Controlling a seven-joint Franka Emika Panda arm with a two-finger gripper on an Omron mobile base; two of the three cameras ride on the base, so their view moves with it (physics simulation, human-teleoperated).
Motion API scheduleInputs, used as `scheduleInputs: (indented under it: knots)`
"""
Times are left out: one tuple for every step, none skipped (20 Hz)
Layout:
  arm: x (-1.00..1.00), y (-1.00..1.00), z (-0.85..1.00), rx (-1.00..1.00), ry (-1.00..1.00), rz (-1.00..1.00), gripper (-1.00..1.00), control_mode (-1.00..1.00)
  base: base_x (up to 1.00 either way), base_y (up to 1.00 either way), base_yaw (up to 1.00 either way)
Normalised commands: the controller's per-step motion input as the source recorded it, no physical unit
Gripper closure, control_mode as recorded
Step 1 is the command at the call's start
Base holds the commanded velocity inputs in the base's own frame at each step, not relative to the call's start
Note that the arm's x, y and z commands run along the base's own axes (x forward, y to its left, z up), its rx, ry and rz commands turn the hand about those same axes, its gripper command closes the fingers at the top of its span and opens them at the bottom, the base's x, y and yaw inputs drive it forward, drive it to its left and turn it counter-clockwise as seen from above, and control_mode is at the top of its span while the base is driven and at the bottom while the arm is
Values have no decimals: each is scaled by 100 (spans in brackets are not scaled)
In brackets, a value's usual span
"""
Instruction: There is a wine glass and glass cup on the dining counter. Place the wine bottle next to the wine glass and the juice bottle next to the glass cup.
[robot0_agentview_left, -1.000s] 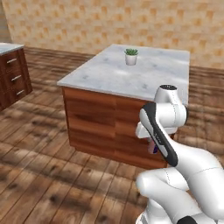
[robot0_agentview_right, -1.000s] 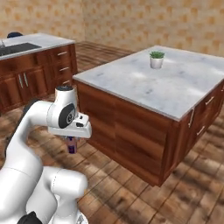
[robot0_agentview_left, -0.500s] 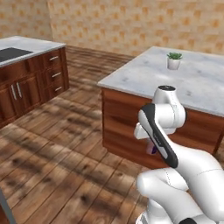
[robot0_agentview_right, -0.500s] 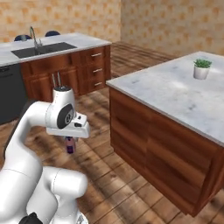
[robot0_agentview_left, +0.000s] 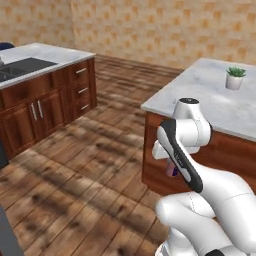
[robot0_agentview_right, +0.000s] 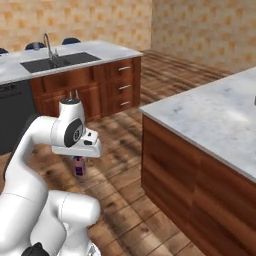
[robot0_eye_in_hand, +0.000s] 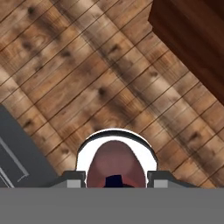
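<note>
Open wood floor (robot0_agentview_left: 95, 165) at frame centre and left, counter (robot0_agentview_right: 210, 120) edge at right; claw (robot0_agentview_right: 79, 165) clamped on juice bottle (robot0_agentview_right: 79, 167), low centre-left, pinkish, dark purple cap

kitchen: sink (robot0_agentview_right: 50, 62) counter (robot0_agentview_right: 100, 50), marble island (robot0_agentview_right: 215, 120)
</note>
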Motion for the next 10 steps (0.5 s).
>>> scheduleInputs:
  knots:
    - [0, 0, 0, 0, 0, 0, 100, 100, 94, 31, 7]
    - [0, 0, 0, 0, 0, 0, 100, 100, 94, 29, 7]
    - [0, 0, 0, 0, 0, 0, 100, 100, 94, 27, 8]
    - [0, 0, 0, 0, 0, 0, 100, 100, 94, 24, 8]
    - [0, 0, 0, 0, 0, 0, 100, 100, 94, 22, 8]
    - [0, 0, 0, 0, 0, 0, 100, 100, 94, 21, 8]
    - [0, 0, 0, 0, 0, 0, 100, 100, 94, 21, 8]
    - [0, 0, 0, 0, 0, 0, 100, 100, 94, 20, 9]
    - [0, 0, 0, 0, 0, 0, 100, 100, 94, 19, 8]
    - [0, 0, 0, 0, 0, 0, 100, 100, 94, 17, 8]
